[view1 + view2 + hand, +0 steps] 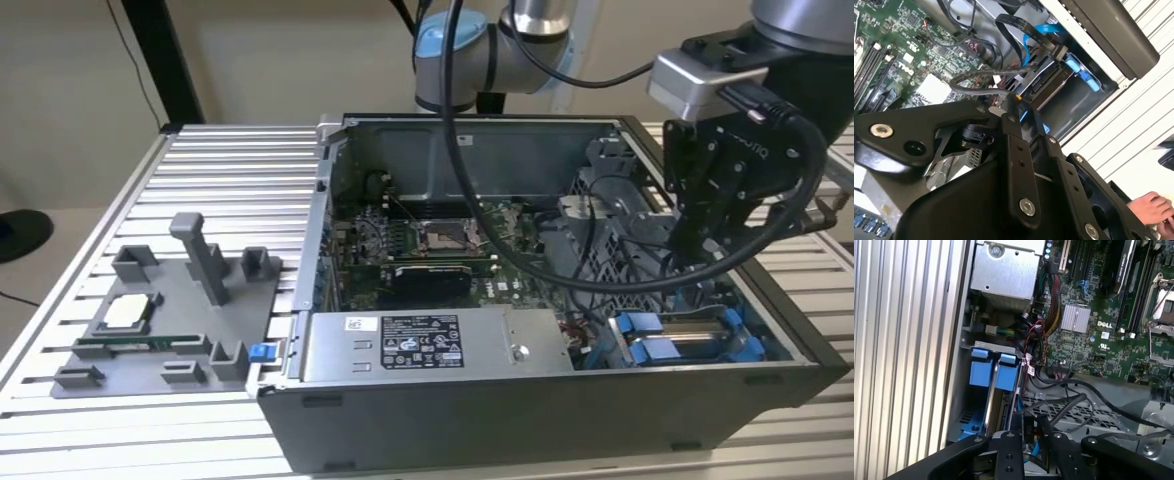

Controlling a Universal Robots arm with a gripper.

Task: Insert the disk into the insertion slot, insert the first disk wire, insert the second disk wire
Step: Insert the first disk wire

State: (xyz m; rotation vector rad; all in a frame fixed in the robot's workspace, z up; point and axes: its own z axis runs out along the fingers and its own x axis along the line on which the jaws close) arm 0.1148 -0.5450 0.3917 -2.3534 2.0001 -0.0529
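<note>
The disk [1004, 405] stands on edge in its blue carrier [989, 374] inside the insertion slot [1074, 107], at the case's front corner on the exterior view's right [687, 330]. My gripper [687, 248] hangs just above that corner. In both wrist views its black fingers [1006, 452] stand close together around a dark plug [1030, 437] at the end of a black disk wire [979, 80]. A blue wire [1041, 30] runs to a plug [1059, 51] at the disk's end; whether that plug is seated I cannot tell.
A silver box with a white sticker [427, 345] fills the case's front. The motherboard [427, 240] lies behind it and a perforated cage [1089, 415] beside the bay. A grey parts fixture [160, 320] sits on the exterior view's left. A person's hand [1149, 207] rests outside the case.
</note>
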